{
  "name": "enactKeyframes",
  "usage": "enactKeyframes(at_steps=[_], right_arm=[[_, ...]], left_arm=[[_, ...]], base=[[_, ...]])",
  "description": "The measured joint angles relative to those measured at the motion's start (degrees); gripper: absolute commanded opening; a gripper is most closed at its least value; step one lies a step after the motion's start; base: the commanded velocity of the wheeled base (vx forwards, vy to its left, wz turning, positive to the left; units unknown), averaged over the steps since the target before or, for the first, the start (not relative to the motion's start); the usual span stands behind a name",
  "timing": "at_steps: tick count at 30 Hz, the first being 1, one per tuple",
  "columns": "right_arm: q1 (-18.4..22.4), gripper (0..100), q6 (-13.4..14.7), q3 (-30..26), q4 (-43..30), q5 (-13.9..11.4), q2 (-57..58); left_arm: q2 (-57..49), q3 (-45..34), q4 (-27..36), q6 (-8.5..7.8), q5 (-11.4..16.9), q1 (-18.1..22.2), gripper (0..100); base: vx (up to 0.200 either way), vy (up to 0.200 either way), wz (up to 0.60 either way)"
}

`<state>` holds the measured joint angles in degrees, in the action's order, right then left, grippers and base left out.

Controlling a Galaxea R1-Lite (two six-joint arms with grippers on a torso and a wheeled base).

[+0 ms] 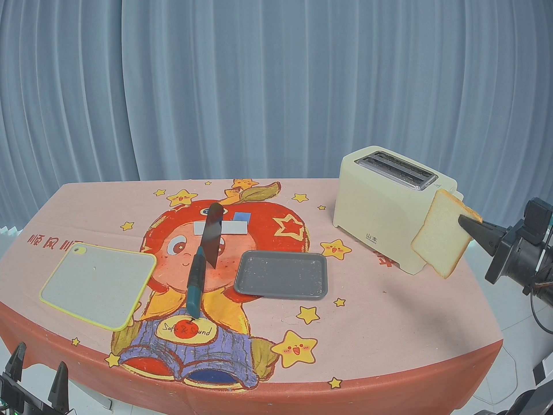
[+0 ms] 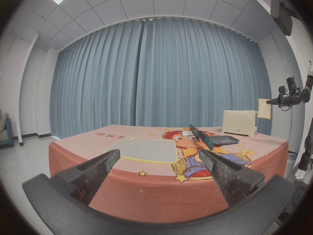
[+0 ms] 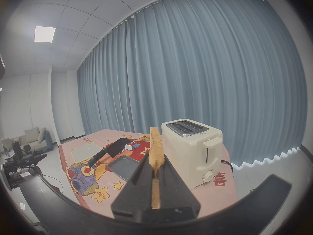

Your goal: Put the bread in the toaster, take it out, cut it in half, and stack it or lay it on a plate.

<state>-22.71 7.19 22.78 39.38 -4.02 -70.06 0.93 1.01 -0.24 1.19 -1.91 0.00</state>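
Right gripper (image 1: 468, 223) is clamped hard on the one slice of bread (image 1: 440, 240), pinching it by an edge. The slice hangs in the air just beside the toaster's near right corner, about level with its top. One toaster (image 1: 380, 203) on show, cream-coloured, standing at the right rear of the table (image 1: 403, 318), and I count two slots in its top, both dark. Over in the middle lies one grey plate (image 1: 282, 275), shallow and rectangular, well apart from the bread. Just to its left is one knife (image 1: 203, 260), teal handle toward the near edge, dark blade tilted up off the cloth with its tip above a small white and blue block (image 1: 233, 227); what props it I cannot make out. One cutting board (image 1: 98, 283), pale with a yellow-green rim, lies flat at the left. Left gripper (image 2: 159, 154) hangs low off the near left edge of the table, its two fingers spread wide with nothing between them.
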Motion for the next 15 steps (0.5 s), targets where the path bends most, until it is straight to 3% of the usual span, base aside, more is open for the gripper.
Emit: enactKeyframes(at_steps=[15], right_arm=[[-1.56,0,0.06,-0.27,-0.05,0.00,-0.89]], left_arm=[[0.00,0.00,0.00,0.00,0.00,0.00,100]], base=[[0.000,0.000,0.00]])
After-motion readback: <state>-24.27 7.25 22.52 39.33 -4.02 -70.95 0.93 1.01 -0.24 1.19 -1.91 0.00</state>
